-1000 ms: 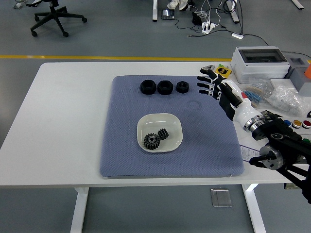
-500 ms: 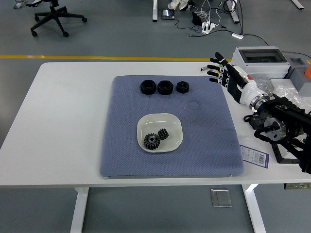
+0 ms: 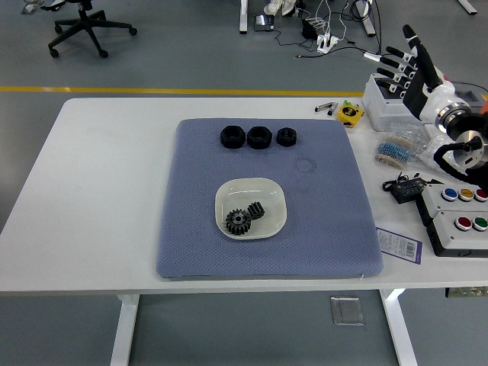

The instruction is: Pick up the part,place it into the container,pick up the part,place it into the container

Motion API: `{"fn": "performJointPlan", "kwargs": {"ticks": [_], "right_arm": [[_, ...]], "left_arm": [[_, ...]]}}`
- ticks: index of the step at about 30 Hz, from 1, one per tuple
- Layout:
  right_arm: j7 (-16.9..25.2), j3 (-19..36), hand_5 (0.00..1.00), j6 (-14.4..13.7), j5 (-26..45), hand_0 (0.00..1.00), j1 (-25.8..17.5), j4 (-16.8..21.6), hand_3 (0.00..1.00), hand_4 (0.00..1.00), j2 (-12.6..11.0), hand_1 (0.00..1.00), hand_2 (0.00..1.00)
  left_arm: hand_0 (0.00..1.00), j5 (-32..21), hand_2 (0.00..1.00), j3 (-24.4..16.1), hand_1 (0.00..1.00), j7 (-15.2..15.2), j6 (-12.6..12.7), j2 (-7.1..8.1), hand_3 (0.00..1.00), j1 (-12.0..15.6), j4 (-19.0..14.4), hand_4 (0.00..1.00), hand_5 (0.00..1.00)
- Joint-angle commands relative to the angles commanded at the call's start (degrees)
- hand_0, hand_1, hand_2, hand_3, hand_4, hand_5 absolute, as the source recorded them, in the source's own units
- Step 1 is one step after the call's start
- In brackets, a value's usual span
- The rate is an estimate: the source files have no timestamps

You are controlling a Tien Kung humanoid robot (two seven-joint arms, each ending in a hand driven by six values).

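Head view: a white bowl (image 3: 251,207) sits mid-mat (image 3: 267,252) on the table (image 3: 99,198), holding two black toothed gears (image 3: 245,217), touching. Three black ring parts (image 3: 258,137) line the mat's far edge. The right robot hand (image 3: 408,67), fingers spread and empty, is raised at the far right

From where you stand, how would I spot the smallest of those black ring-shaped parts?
Find the blue-grey mat covering the middle of the white table. Along its far edge three black parts sit in a row, beyond the white dish. The smallest part is the right-hand one, noticeably narrower than the two parts beside it.
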Motion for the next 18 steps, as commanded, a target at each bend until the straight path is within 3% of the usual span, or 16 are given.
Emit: {"fn": "performJointPlan", "kwargs": {"ticks": [5, 9, 18], "right_arm": [[-2.25, 3.10, 0.871, 1.12, -2.65, 0.810, -0.49, 0.69, 0.817, 0.998, -4.75, 0.794, 0.802], [-3.03, 4.07, 0.879, 1.75, -2.79, 0.813, -1.31, 0.51, 0.816, 0.998, -7.24, 0.793, 0.801], [-1.40, 5.78, 0.890, 1.55, -0.66, 0.814, -2.95, 1.08, 0.846, 0.998, -8.70, 0.790, 0.802]], "left_arm": [[0.831, -0.97, 0.802, 0.26, 0.774, -0.51, 0.37, -0.11, 0.579, -0.15, 0.15, 0.489, 0.741], [0.831, -1.13, 0.804, 0.37, 0.776, -0.43, 0.36, -0.21, 0.580, -0.08, 0.15, 0.491, 0.740], [0.831, -0.93, 0.805, 0.23, 0.776, -0.21, 0.19, -0.38, 0.580, 0.08, 0.17, 0.492, 0.741]]}}
